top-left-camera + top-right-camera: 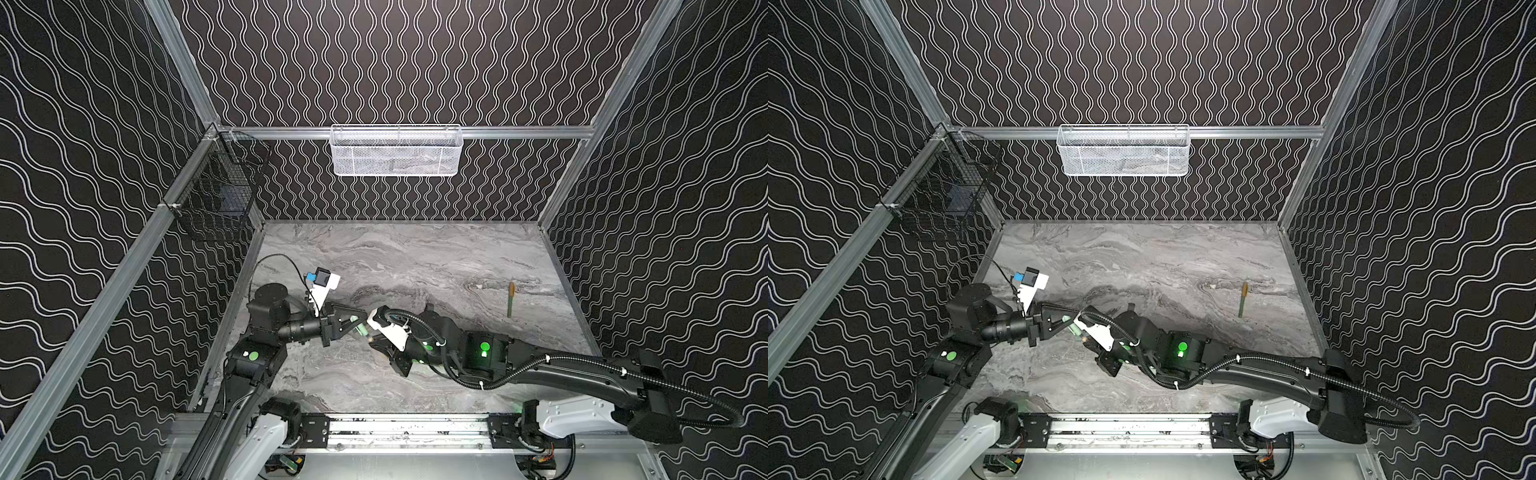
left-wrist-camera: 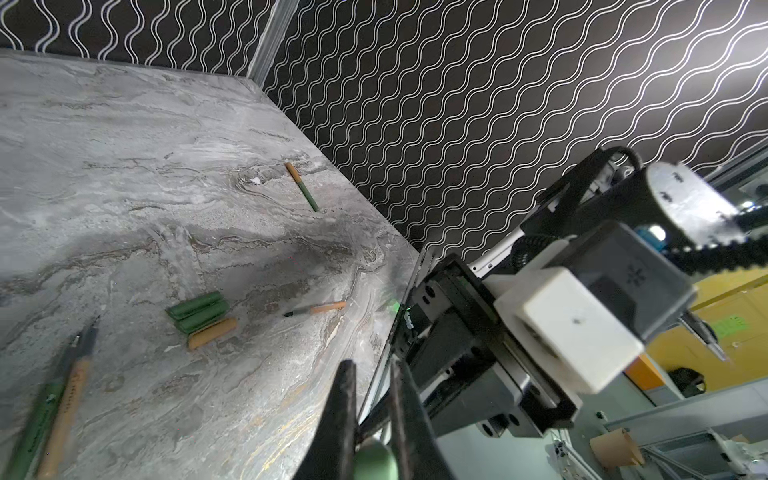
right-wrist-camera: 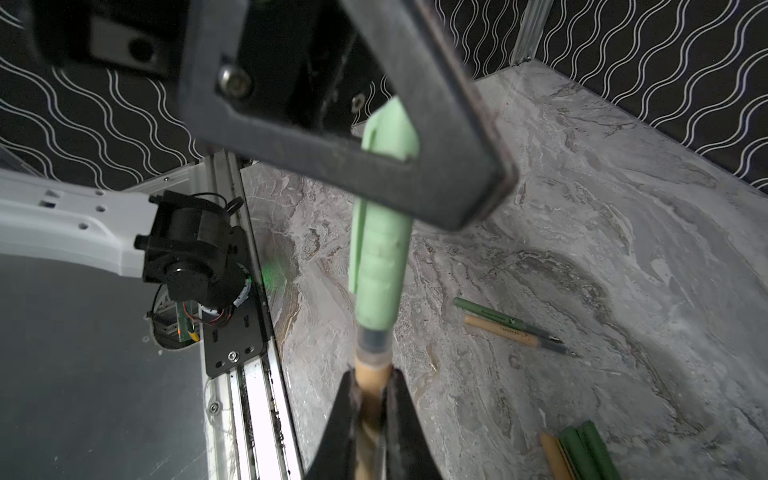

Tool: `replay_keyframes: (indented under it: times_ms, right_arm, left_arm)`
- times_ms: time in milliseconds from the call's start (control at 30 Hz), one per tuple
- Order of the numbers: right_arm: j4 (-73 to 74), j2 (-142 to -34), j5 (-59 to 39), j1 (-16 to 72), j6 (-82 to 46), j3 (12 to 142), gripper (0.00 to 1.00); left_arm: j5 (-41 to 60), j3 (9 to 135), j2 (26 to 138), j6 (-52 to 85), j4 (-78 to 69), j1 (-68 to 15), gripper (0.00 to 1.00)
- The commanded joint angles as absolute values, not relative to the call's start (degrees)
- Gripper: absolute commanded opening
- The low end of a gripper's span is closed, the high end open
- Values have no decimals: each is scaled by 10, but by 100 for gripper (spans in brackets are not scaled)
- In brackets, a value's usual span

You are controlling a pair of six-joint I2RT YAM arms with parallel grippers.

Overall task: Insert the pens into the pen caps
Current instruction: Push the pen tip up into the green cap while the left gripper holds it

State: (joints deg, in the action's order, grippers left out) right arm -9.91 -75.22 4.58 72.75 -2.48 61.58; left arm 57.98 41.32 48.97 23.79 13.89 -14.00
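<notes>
My left gripper [image 2: 372, 370] is shut on a light green pen cap [image 3: 380, 266], held above the table's front left. My right gripper [image 3: 372, 378] is shut on an orange-tan pen [image 3: 372, 368] whose dark grey tip sits in the cap's mouth. Both top views show the two grippers [image 1: 359, 322] [image 1: 376, 343] meeting tip to tip. On the table lie a green pen [image 3: 490, 313] and a tan pen [image 3: 503, 330] side by side, another tan pen [image 2: 316, 308], and two green caps [image 2: 197, 305] beside an orange cap [image 2: 212, 332].
A green pen wearing an orange cap [image 1: 510, 300] lies near the right wall. A white mesh basket [image 1: 396, 151] hangs on the back rail and a black wire basket [image 1: 220, 187] on the left wall. A metal rail [image 1: 407, 428] runs along the front edge.
</notes>
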Motion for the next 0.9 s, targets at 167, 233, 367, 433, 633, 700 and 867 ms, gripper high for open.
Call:
replay_keyframes:
  times_ms: [167, 233, 367, 433, 633, 700, 867]
  right_arm:
    - [-89, -781, 52, 729, -55, 680, 0]
    - [-79, -777, 46, 729, -54, 679, 0]
    - [-77, -773, 50, 729, -56, 683, 0]
    - [-78, -769, 48, 728, -61, 687, 0]
    - [-75, -753, 32, 728, -66, 693, 1]
    - [-75, -750, 28, 728, -65, 693, 1]
    - [-70, -752, 31, 728, -68, 692, 2]
  left_arm:
    - [571, 418, 491, 229, 162, -141, 0]
    - [567, 420, 491, 226, 167, -142, 0]
    - [564, 422, 492, 225, 171, -141, 27]
    - [561, 423, 491, 224, 175, -142, 42]
    - [564, 421, 489, 226, 170, -141, 40]
    - [565, 421, 488, 225, 169, -141, 28]
    - [567, 420, 490, 226, 168, -142, 6]
